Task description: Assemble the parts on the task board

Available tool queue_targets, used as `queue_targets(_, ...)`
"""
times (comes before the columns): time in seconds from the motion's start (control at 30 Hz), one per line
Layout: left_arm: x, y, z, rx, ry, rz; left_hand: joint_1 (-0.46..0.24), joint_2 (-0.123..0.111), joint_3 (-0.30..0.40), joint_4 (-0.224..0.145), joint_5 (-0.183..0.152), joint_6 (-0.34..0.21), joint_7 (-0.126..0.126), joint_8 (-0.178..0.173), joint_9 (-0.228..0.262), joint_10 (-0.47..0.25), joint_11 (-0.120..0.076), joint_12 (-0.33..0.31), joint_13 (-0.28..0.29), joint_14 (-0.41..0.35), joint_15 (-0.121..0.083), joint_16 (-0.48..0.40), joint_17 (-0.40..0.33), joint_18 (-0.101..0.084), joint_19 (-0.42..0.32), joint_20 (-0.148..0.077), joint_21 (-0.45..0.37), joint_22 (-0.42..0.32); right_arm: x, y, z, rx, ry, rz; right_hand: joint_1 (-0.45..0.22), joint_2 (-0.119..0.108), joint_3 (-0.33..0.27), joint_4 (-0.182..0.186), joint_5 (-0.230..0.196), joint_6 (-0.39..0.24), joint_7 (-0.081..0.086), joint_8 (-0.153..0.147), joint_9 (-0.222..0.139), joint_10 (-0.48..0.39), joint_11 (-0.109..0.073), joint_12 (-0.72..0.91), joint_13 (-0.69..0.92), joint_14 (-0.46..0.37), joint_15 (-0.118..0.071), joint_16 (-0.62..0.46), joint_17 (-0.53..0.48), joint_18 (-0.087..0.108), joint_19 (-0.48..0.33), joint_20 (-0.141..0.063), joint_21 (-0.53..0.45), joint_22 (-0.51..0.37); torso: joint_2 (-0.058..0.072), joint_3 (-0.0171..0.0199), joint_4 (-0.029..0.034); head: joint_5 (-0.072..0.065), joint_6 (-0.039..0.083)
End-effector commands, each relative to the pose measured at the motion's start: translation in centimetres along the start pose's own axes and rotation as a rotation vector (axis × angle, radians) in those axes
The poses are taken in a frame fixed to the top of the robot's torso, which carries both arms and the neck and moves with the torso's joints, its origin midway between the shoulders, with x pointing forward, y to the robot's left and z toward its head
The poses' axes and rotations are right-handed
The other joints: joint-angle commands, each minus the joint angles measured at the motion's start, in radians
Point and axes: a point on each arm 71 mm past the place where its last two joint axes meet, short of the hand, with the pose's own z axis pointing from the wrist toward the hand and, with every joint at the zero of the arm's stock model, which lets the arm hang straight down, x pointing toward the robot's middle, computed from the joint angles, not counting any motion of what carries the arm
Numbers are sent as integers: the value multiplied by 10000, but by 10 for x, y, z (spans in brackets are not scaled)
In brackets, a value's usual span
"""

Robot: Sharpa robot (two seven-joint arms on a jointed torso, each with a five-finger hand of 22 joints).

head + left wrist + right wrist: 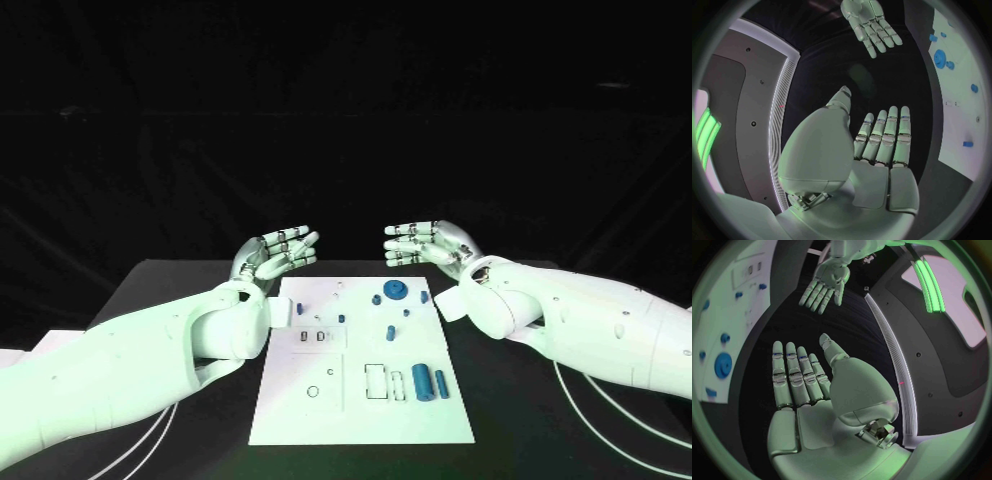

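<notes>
The white task board lies in the middle of the black table. Small blue parts rest on it: a round disc near its far edge, a large cylinder and a smaller one near its right side, and a small piece at the centre. My left hand hovers beyond the board's far left corner, fingers straight and apart, holding nothing. My right hand hovers beyond the far right corner, also flat and empty. The left wrist view shows my left hand with my right hand opposite, and the disc.
Black outlined slots and a ring mark are printed on the board. Bare black table lies on both sides of the board. The board with the blue disc appears in the right wrist view beside my right hand.
</notes>
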Motion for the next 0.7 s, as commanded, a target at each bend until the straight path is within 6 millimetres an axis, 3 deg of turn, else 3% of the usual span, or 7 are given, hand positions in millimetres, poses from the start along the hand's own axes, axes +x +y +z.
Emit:
queue_targets(0.03,0,-5,-3,117,487,-176,124,493,-25,-490,-103,2212,142,418,108,2417,-486,341,74,2484,-635,619,397,293,2795,-551,938,337,-4,11,0,-1064,55,-3432,25,-82,396,-486,-203,1634,238,-59,26,1538,-262,-169,25,1649,-351,34,24,237,1156,-252,325,-27,382,-83,108,-58,128)
queue_targets(0.17,-3,-9,-5,93,595,-122,45,549,-94,-601,-103,2485,46,375,66,2813,-618,232,56,3097,-827,716,674,282,3366,-763,1078,383,-7,17,1,-1180,191,-4425,-32,-148,472,-580,-193,1805,184,-132,37,1797,-327,-243,40,1996,-462,15,30,232,1513,-380,481,-5,562,-83,149,-135,228)
queue_targets(0.3,-6,-13,-9,39,785,-3,75,552,-115,-753,-105,2660,-30,300,40,3080,-726,99,54,3683,-1010,904,1031,277,3972,-968,1334,509,-8,23,1,-1352,317,-5560,63,-277,607,-645,-222,2043,119,-139,46,2133,-454,-260,59,2747,-698,260,142,234,1987,-625,772,93,706,-84,163,-151,289)
queue_targets(0.5,-5,-18,-16,-25,1050,-21,71,559,-118,-853,-103,2777,-65,221,27,3259,-778,-27,54,3849,-1080,917,1294,261,4217,-1059,1456,593,-10,31,2,-1351,433,-6917,74,-490,672,-628,-211,2250,4,-164,44,2486,-619,-287,64,3639,-986,576,346,221,2663,-959,1323,335,934,-100,207,-227,381)
queue_targets(0.6,1,-22,-23,-65,1270,-112,95,553,-110,-900,-100,2800,-78,191,23,3299,-791,-70,53,3898,-1100,927,1380,257,4266,-1084,1486,617,-11,35,3,-1272,666,-7704,174,-604,723,-628,-46,2435,-97,-146,54,2727,-746,-293,74,4483,-1245,981,633,203,3274,-1262,1914,629,1082,-103,239,-264,475)
queue_targets(0.7,6,-24,-29,-94,1484,-205,103,548,-108,-917,-101,2799,-76,177,20,3302,-790,-89,51,3889,-1099,915,1401,253,4267,-1088,1488,622,-11,38,5,-1198,864,-8507,175,-661,752,-613,-62,2556,-156,-159,50,2902,-864,-312,74,5068,-1406,1301,916,195,3636,-1470,2398,887,1217,-116,289,-366,496)
